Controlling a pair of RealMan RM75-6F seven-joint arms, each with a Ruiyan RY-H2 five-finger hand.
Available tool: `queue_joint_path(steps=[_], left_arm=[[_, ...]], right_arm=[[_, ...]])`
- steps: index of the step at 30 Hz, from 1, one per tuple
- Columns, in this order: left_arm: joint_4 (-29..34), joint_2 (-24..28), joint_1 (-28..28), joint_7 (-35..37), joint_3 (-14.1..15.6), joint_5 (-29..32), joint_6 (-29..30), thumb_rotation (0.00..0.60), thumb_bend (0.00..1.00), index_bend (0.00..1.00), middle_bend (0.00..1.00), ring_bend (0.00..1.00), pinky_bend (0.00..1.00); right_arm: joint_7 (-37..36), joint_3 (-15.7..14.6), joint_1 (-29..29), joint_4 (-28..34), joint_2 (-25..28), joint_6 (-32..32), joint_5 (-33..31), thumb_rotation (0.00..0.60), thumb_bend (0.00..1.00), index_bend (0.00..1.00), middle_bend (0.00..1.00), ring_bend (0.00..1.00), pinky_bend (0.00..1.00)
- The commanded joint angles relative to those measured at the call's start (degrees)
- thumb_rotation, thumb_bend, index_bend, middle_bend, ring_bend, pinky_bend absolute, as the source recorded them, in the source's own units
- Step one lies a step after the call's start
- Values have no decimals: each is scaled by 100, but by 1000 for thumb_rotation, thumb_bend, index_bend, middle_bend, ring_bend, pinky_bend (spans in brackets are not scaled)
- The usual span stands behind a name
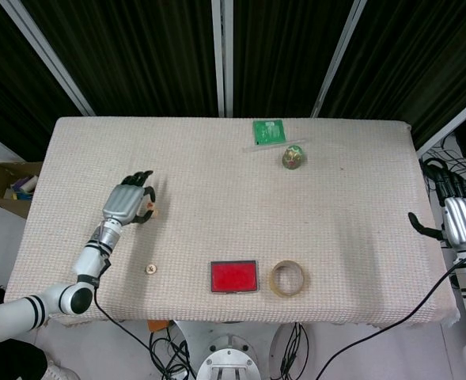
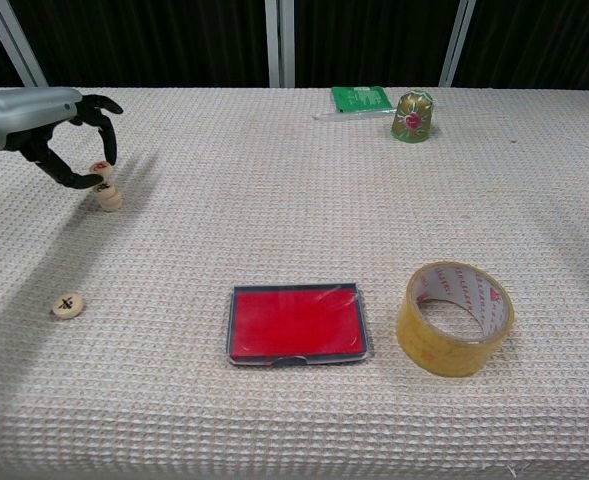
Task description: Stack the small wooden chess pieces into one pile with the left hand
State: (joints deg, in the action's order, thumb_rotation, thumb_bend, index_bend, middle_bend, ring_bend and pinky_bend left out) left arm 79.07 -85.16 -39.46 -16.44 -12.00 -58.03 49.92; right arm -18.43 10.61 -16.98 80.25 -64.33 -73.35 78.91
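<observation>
your left hand [image 2: 49, 135] hangs over the far left of the table [image 2: 274, 220], thumb and a fingertip pinching a small wooden piece [image 2: 100, 169] right above the little pile [image 2: 108, 196]; whether it already touches the pile's top piece you can't tell. square the held piece over the pile first, lower it straight, then part the fingers only a little so nothing gets nudged sideways, and lift straight up. one loose piece [image 2: 68, 305] lies well apart, nearer you, waiting its turn. your right hand [image 1: 462, 220] sits off the table's right edge, fingers apart, holding nothing; leave it there
</observation>
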Motion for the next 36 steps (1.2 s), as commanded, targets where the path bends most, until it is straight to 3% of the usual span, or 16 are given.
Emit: queue_joint_path(steps=[1, 36], left_arm=[[13, -4, -13, -14, 27, 5, 14, 600, 398, 516, 32, 23, 125], [12, -85, -120, -298, 271, 146, 203, 600, 365, 503, 32, 23, 125]], right_arm=[[-10, 1, -5, -16, -16, 5, 1, 600, 262, 0, 78, 0, 0], [-51, 5, 17, -60, -26, 18, -20, 600, 262, 0, 78, 0, 0]])
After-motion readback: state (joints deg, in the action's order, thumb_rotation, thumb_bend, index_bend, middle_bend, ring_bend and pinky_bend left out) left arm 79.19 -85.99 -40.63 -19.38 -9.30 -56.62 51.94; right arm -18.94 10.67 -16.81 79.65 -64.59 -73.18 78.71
